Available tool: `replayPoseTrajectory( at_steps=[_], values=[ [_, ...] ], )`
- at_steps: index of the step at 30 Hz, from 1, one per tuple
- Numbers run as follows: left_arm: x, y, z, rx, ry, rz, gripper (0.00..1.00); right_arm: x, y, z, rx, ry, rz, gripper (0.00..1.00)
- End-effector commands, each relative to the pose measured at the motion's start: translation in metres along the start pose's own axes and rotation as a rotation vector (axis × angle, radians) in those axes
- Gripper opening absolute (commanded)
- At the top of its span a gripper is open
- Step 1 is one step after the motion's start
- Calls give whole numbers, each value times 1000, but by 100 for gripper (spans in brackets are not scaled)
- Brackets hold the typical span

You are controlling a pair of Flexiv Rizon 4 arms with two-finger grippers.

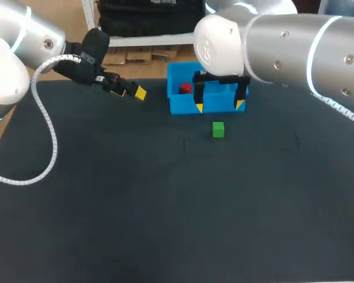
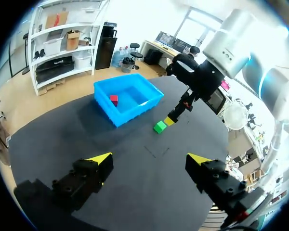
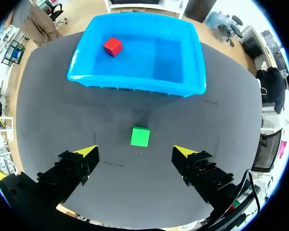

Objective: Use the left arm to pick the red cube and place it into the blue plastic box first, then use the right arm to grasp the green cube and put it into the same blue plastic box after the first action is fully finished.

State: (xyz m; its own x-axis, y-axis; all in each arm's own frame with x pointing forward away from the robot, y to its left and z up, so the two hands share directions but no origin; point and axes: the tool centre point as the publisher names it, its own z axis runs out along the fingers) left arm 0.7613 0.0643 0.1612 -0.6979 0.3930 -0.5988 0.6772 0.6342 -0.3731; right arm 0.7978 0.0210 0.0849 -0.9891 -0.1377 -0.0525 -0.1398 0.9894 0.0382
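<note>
Table [image 1: 165, 218]: dark mat.

Green cube [image 1: 218, 130] sits on the mat just in front of the blue box [image 1: 177, 107]. Close to its front wall, not touching.

R gripper [image 1: 219, 106] hangs above, approx over the strip btwn cube & box front. Fingers spread wide, nothing pinched. R wrist view: cube lies ahead of the gap btwn the fingers, no contact w/ either tip.

Blue box is beyond the cube and upright. Red cube [image 1: 185, 88] rests inside on the floor, twd the box's left far corner.

L gripper [image 1: 131, 92] is off to the box's left, clear of it, near the table's far edge. Fingers spread, holding nothing. L wrist view: box & both cubes are well ahead of it.
</note>
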Motion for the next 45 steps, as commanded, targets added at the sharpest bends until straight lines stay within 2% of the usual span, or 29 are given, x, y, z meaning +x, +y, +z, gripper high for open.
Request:
replayPoseTrajectory(
  at_steps=[1,19,30,45],
  values=[
    [2,0,0,2,-7,3,100,-2,0,10,-1,3,0,100],
    [2,0,0,2,-7,3,100,-10,-1,43,-5,36,5,100],
    [2,0,0,2,-7,3,100,-5,2,61,-9,49,11,100],
    [2,0,0,2,-7,3,100,-4,-6,84,-19,57,16,100]
  ],
)
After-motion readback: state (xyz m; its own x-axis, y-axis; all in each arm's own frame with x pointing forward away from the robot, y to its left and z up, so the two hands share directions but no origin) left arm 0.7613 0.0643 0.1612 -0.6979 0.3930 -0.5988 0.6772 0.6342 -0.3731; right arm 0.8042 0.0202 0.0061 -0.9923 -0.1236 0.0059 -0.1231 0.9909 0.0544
